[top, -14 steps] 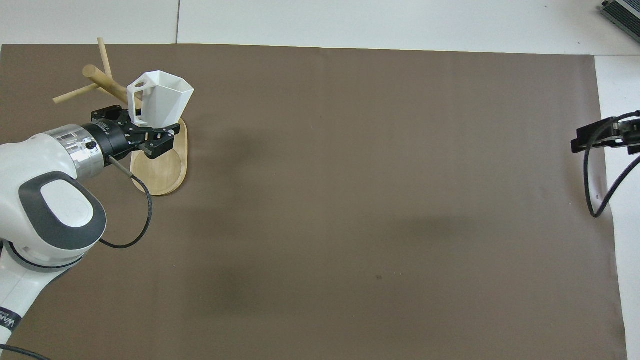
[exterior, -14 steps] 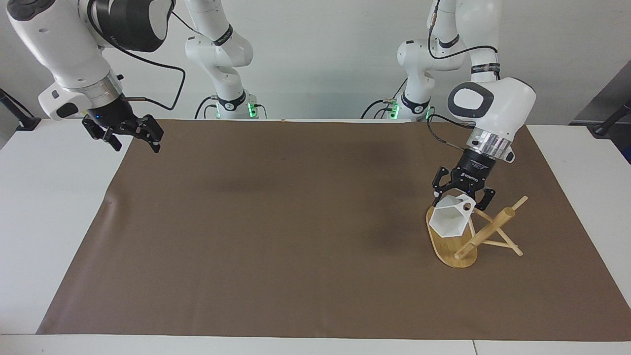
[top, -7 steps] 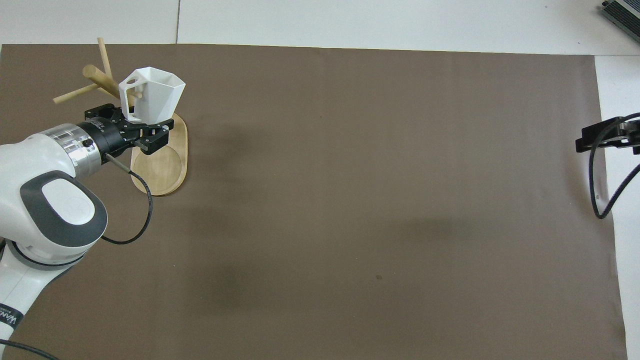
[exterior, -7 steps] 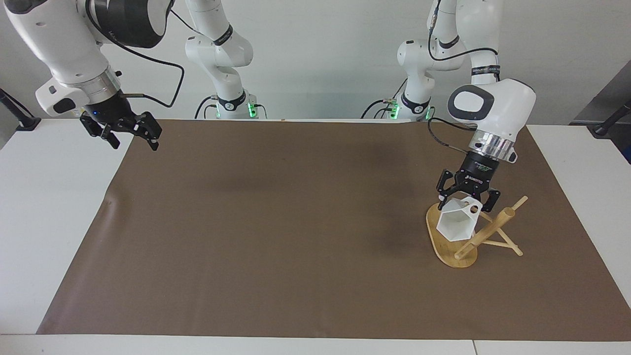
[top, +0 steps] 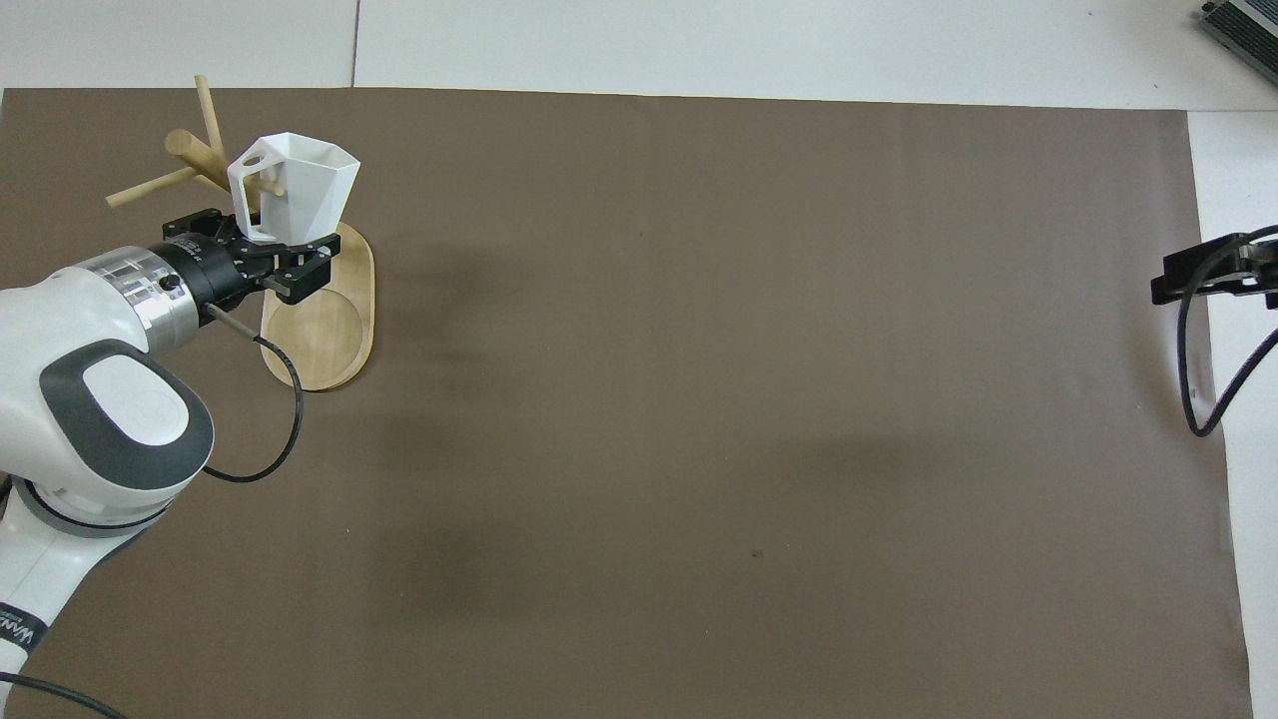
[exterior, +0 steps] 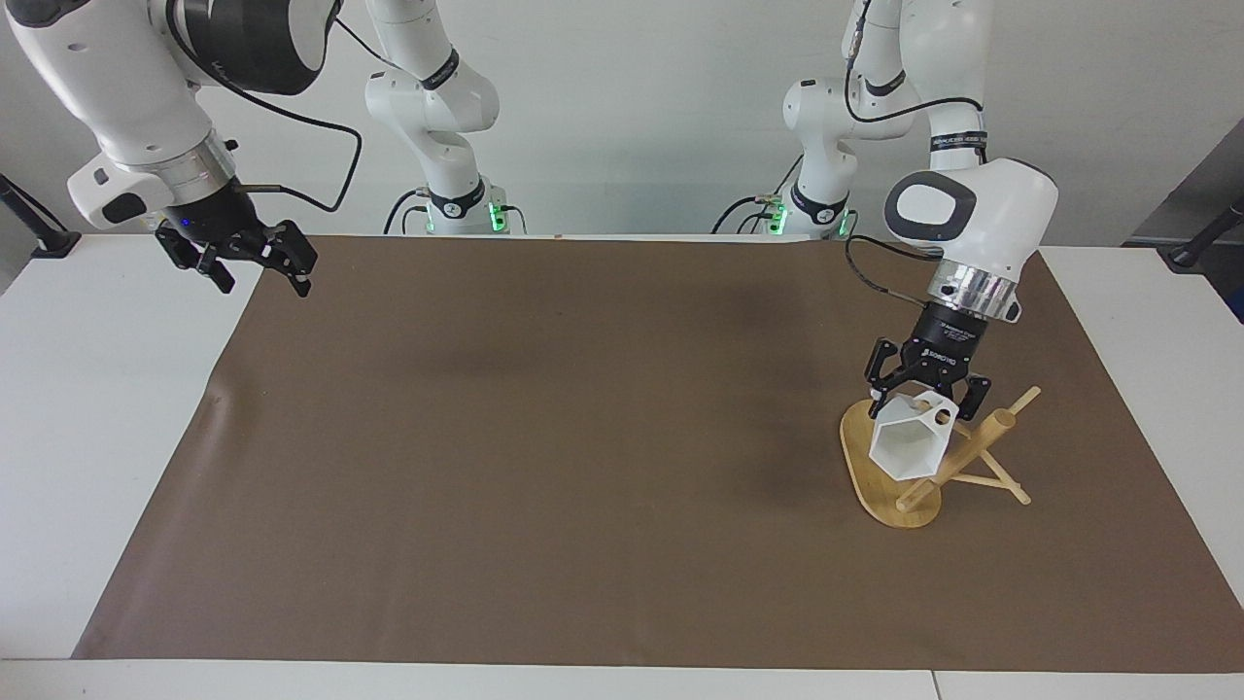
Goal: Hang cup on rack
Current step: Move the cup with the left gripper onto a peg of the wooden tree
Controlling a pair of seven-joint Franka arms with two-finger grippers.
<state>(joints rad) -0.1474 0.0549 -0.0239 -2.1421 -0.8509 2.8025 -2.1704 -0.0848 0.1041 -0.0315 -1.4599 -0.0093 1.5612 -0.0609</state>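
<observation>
Cup first: the small matte white faceted cup (exterior: 911,442) with its hexagonal rim and blocky pierced handle hangs in the air at the left arm's end of the table, pinched in my left gripper (exterior: 926,392), whose jaws are pressed tight on the cup's base end. I hold it tipped on its side over the light bamboo rack (exterior: 899,486), above that mug tree's oval flat base, so the open rim faces away from the robots and slightly up. The handle, with its round hole, sits on the side toward the rack's thick round post (exterior: 957,452), which leans out over the mat toward the left arm's end, thin pegs sticking off it. From overhead the cup (top: 295,190) covers part of the post and the handle lies right against it, with a peg showing in the handle's opening; I cannot tell whether a peg has actually gone through the hole. The base of the rack (top: 329,335) lies flat on the brown mat (exterior: 583,437) that covers the white table (exterior: 97,437). My right gripper (exterior: 255,264) waits in the air over the mat's edge at the right arm's end, well apart from cup and rack, its jaws spread and holding nothing.
</observation>
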